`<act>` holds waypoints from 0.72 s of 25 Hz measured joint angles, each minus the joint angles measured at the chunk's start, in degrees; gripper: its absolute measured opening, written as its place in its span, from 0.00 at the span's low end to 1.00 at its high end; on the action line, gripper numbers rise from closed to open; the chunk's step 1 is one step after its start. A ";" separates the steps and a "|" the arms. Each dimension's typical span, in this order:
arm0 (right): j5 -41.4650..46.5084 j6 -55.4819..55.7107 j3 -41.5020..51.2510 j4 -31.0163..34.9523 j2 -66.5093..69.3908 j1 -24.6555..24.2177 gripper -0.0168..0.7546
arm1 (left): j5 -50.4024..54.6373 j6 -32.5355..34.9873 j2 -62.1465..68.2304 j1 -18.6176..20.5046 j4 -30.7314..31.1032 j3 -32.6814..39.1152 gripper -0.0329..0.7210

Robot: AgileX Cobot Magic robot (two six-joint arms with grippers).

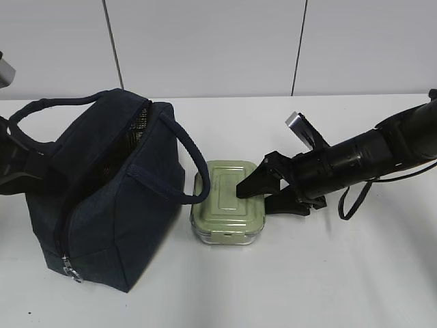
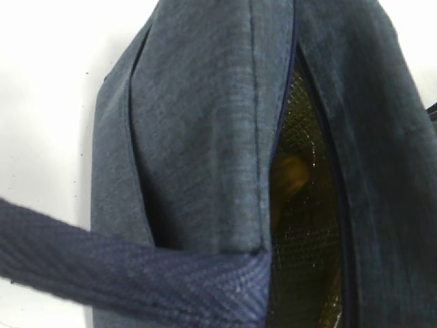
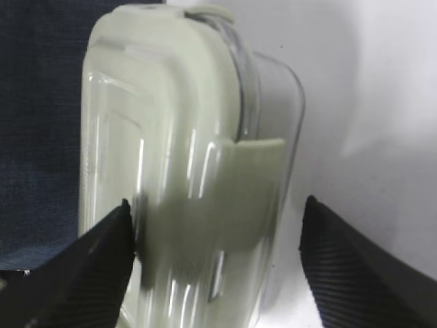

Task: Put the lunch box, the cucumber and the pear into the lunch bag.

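Observation:
The navy lunch bag stands at the left with its top unzipped, showing silvery lining. An orange-yellow blur inside it looks like the pear. The cucumber is hidden. The lunch box, with its pale green lid and clear base, lies on the table just right of the bag. My right gripper is open and straddles the box's right end. One finger touches the lid and the other stands apart from the base. My left gripper's fingers are not visible. The bag's far handle runs across the left wrist view toward it.
The bag's near handle droops onto the lunch box's left edge. The zipper pull hangs at the bag's front corner. The white table extends to the right and front. A wall stands close behind.

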 joint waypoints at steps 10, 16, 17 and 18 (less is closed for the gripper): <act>1.29 -0.50 -0.24 1.48 0.00 0.00 0.44 | -0.11 0.00 0.00 0.00 0.00 0.00 0.02; 0.73 1.59 -0.24 -3.47 -2.63 -2.00 0.48 | -0.18 0.00 0.00 0.00 0.00 0.00 0.02; 0.42 2.66 -0.24 -6.03 -3.99 -2.98 0.43 | -0.18 0.00 0.00 0.00 0.00 0.00 0.02; 0.15 3.70 -0.24 -8.23 -5.35 -3.89 0.43 | -0.18 0.00 0.00 0.00 0.00 0.00 0.02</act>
